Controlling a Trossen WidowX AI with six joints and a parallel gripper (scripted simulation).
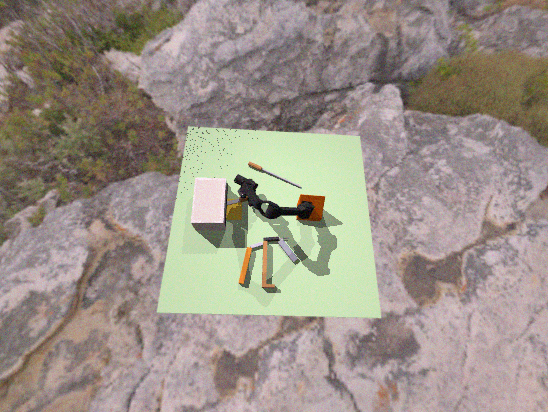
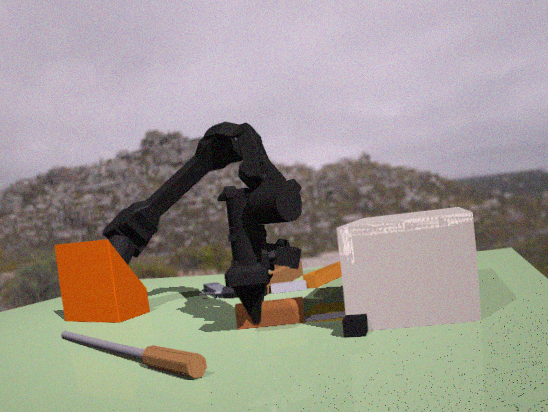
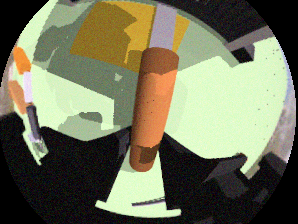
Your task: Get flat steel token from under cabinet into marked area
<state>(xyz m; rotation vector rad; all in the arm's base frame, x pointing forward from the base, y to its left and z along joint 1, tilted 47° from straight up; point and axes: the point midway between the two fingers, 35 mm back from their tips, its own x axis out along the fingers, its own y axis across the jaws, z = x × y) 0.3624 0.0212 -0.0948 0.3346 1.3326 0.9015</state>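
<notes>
My gripper is shut on the brown-orange handle of a flat grey-bladed tool, low over the table. The blade points at the white cabinet; its far end is hidden at the cabinet's lower front edge, so I cannot tell how far it reaches under. The marked area, an amber patch, lies in front of the cabinet, partly in shadow, with the blade crossing above or on it. The steel token is not visible in any view.
A small black block stands by the cabinet's near front corner in the exterior view. A tool with a grey rod lies on the arm's other side. Orange and grey bar-shaped tools lie apart. The arm's base has an orange block.
</notes>
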